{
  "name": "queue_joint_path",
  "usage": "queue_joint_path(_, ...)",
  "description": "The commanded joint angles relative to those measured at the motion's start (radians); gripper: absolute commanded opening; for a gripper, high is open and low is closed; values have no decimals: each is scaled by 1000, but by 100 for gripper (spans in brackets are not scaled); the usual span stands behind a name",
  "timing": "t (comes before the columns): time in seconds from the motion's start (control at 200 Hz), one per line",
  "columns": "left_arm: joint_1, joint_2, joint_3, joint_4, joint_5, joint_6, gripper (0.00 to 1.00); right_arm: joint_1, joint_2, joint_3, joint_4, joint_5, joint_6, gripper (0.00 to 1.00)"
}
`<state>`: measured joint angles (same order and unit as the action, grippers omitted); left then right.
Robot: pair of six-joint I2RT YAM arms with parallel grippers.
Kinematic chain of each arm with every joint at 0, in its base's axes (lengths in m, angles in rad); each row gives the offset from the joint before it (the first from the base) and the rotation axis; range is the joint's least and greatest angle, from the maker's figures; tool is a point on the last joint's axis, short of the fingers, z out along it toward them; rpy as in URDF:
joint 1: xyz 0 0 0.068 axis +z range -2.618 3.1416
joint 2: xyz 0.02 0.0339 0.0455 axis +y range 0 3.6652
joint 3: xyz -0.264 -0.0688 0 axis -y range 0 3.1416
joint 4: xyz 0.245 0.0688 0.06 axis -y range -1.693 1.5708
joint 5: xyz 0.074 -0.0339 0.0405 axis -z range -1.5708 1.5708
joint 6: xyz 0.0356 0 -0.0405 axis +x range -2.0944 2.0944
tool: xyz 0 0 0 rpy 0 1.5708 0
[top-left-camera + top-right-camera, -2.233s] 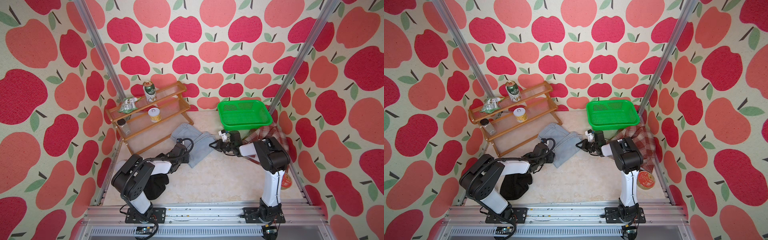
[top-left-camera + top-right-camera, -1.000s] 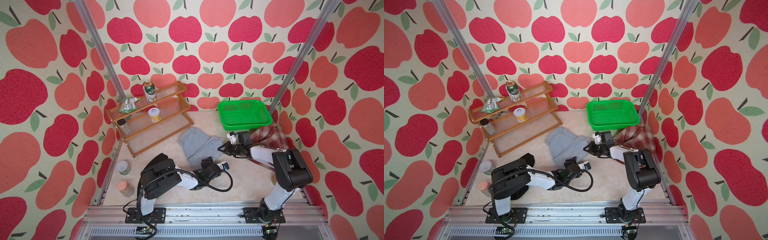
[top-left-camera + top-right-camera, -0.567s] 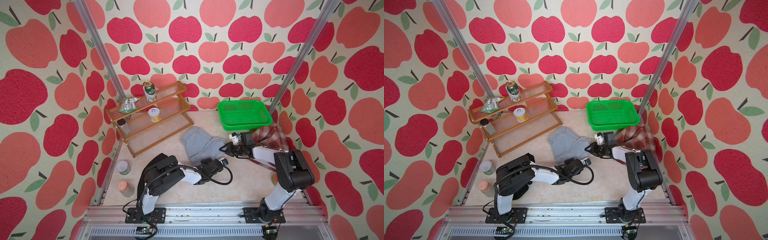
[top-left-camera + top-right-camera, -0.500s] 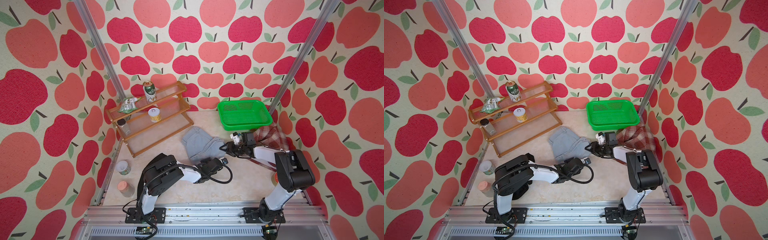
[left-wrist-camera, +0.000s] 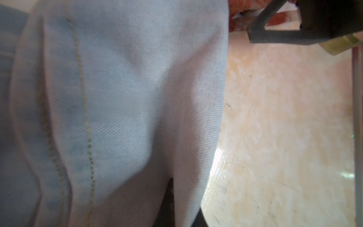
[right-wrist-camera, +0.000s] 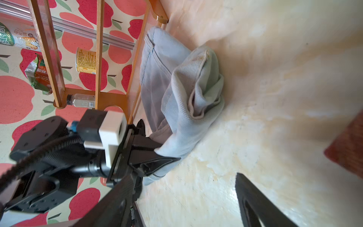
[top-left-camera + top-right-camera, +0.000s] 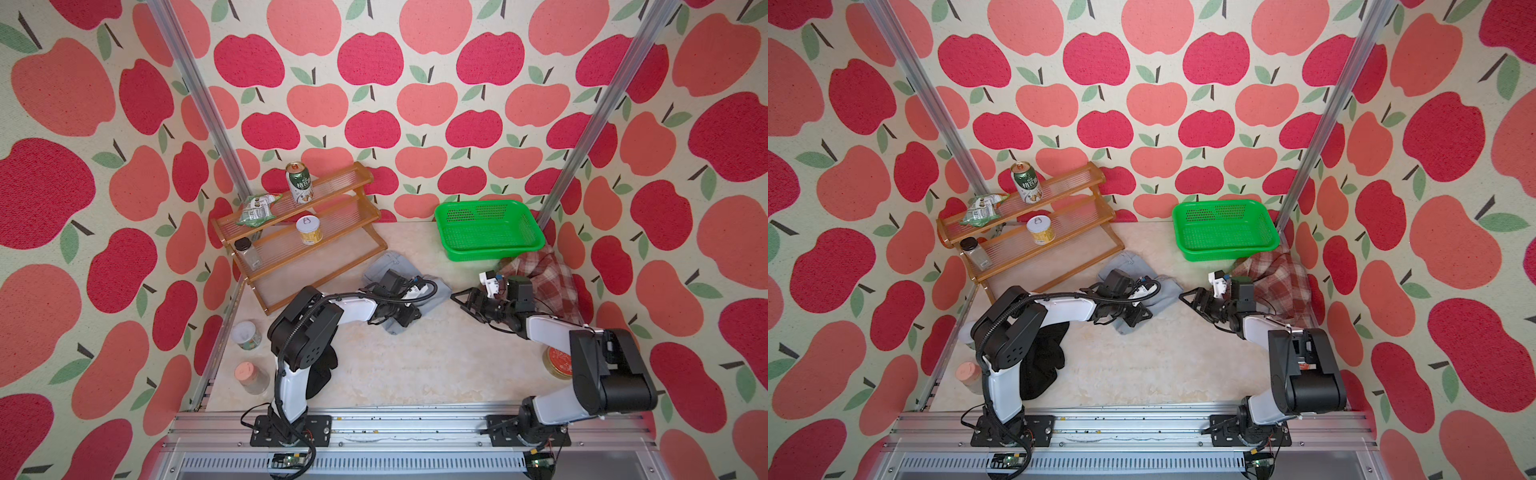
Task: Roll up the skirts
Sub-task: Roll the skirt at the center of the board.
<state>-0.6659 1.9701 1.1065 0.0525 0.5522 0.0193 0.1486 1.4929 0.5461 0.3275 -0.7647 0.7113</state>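
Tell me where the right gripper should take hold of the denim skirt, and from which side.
Probably the loose rolled fold of the denim skirt, approached from the robot's right across the bare table. The fold stands up, open-ended, facing the open right gripper; the left gripper already pinches the near edge.

At the back you have a green basket [image 7: 490,232] on the tabletop [image 7: 436,365]. To its left stands a wooden shelf [image 7: 332,249] holding a green can [image 7: 299,183], a snack packet [image 7: 257,210], a yellow tin [image 7: 308,230] and a small bottle [image 7: 248,252]. Two jars [image 7: 247,334] sit by the left wall, and a red-lidded tin [image 7: 557,362] lies on the right.
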Motion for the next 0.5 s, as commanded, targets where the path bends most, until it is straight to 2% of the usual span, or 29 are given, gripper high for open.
queue_joint_path(0.0,43,61,13,32,289,-142,0,9,28,-36,106,-43,38,84)
queue_joint_path(0.165,62,125,45,62,381,-206,0,41,104,-51,226,-54,76,84)
queue_joint_path(0.28,83,159,44,143,444,-296,0,73,177,-42,301,-55,102,79)
queue_joint_path(0.495,111,176,56,171,472,-355,0,102,334,-21,435,-19,160,75)
